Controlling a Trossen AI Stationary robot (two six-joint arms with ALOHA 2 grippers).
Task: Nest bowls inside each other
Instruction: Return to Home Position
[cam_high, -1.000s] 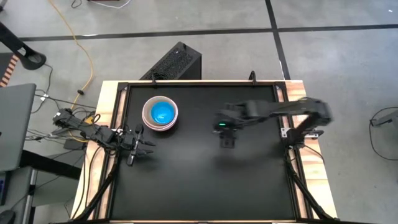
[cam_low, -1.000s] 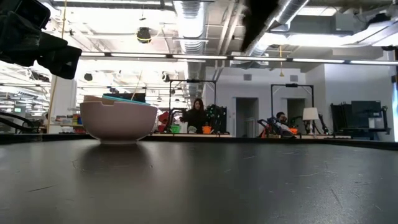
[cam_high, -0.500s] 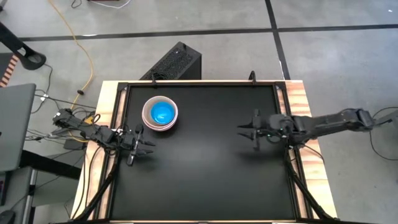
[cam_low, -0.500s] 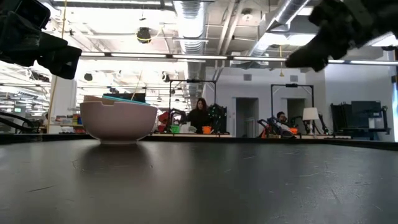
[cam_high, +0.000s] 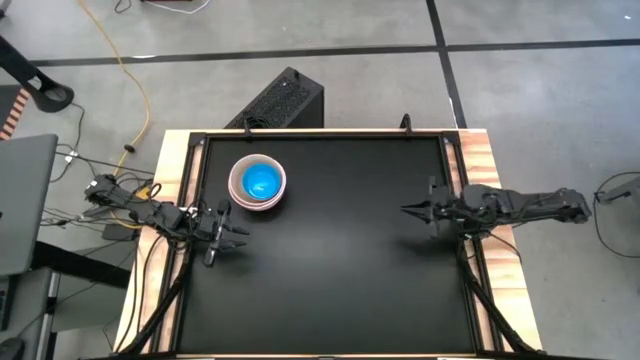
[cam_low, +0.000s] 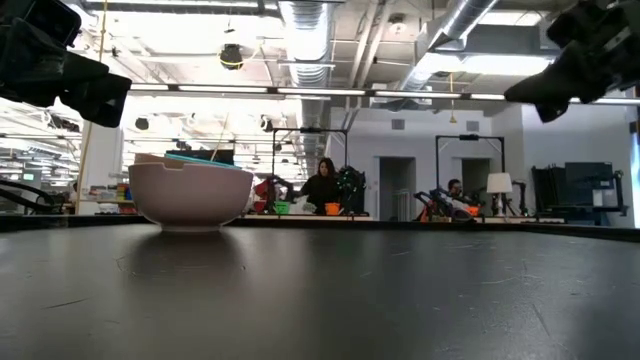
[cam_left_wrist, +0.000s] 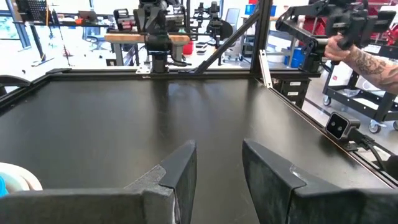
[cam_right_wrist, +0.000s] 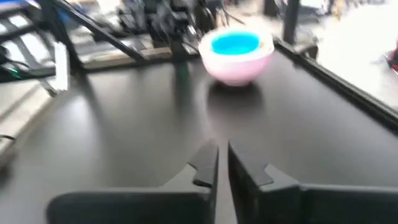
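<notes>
The bowls (cam_high: 258, 182) stand nested in one stack on the black table, far left of its middle: a pink outer bowl (cam_low: 190, 195), a white rim inside it, and a blue bowl (cam_right_wrist: 235, 43) innermost. The stack rests on the pink bowl's base. My left gripper (cam_high: 235, 238) waits open at the table's left edge, just near of the stack, pointing level across the table (cam_left_wrist: 217, 162). My right gripper (cam_high: 408, 210) hangs at the right edge, pointing toward the stack far across the table. Its fingers (cam_right_wrist: 208, 163) stand almost together with nothing between them.
A raised black metal frame (cam_high: 470, 150) borders the black tabletop. A black box (cam_high: 285, 100) stands on the floor beyond the far edge, and cables (cam_high: 110, 195) lie left of the table. In the left wrist view, a person's arm (cam_left_wrist: 367, 59) shows beyond the table.
My right gripper has drawn back from over the table's middle to its right edge, sinking and tipping from pointing downward to nearly level. Its fingers have shut on nothing. The stack of bowls has not moved.
</notes>
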